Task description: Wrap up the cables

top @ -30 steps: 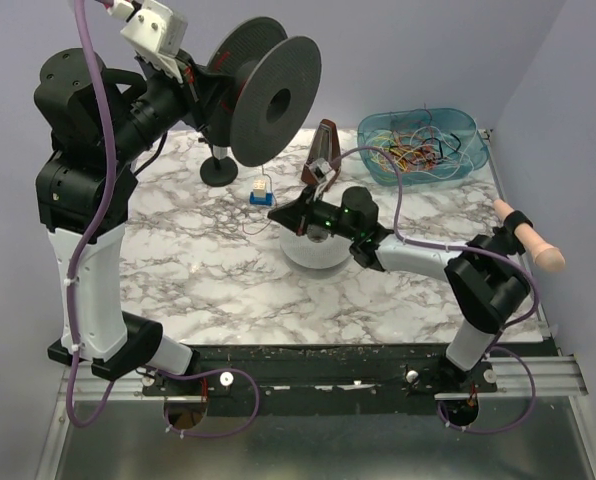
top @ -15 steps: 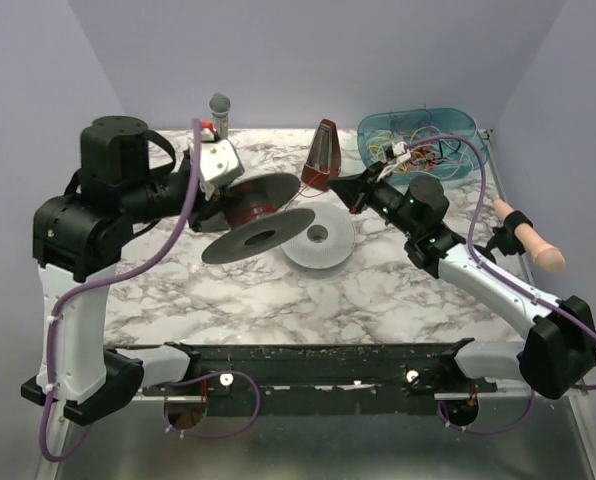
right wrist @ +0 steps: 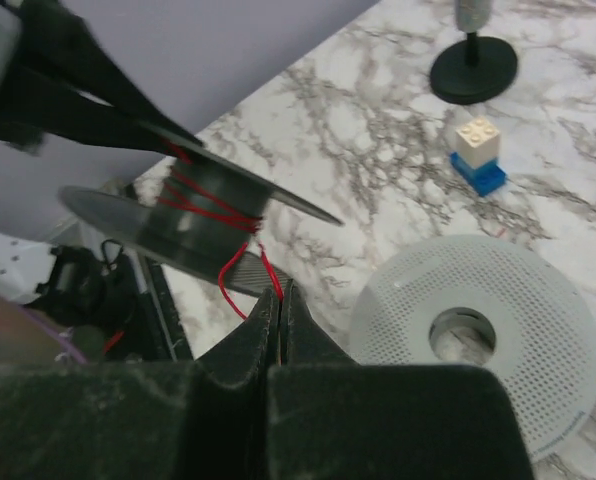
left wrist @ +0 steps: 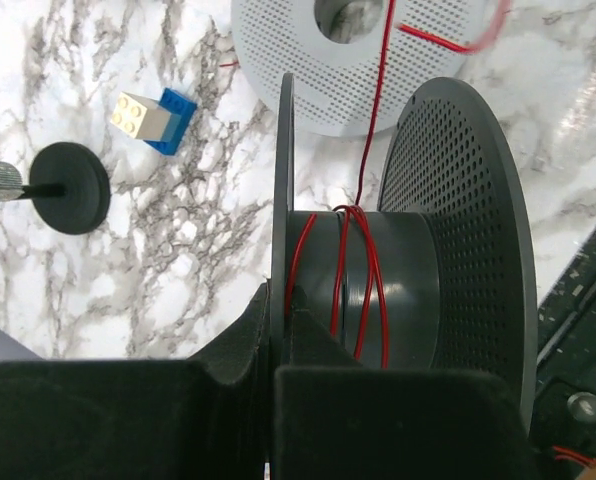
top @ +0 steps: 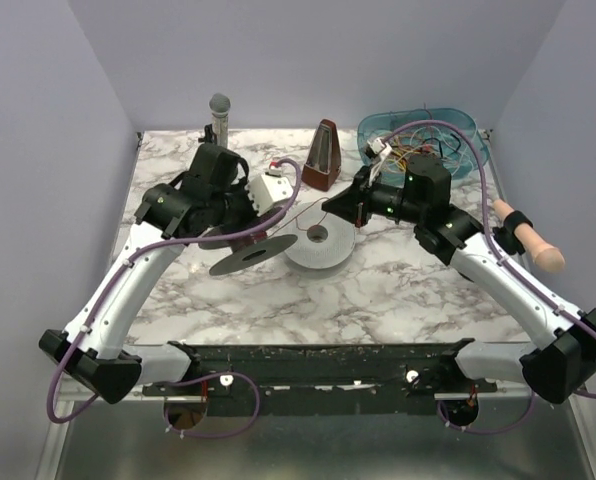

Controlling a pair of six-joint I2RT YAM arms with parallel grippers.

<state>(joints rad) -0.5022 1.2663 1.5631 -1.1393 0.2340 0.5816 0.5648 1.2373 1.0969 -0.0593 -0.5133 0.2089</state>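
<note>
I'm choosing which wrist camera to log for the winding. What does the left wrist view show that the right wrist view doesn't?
Only the left wrist view: the holes in one flange of the spool, and the other flange seated between the fingers of the left gripper. Only the right wrist view: the right gripper shut on the red cable. Both: the spool, cable turns on its hub, the white perforated disc, the toy block, the black stand base.
</note>
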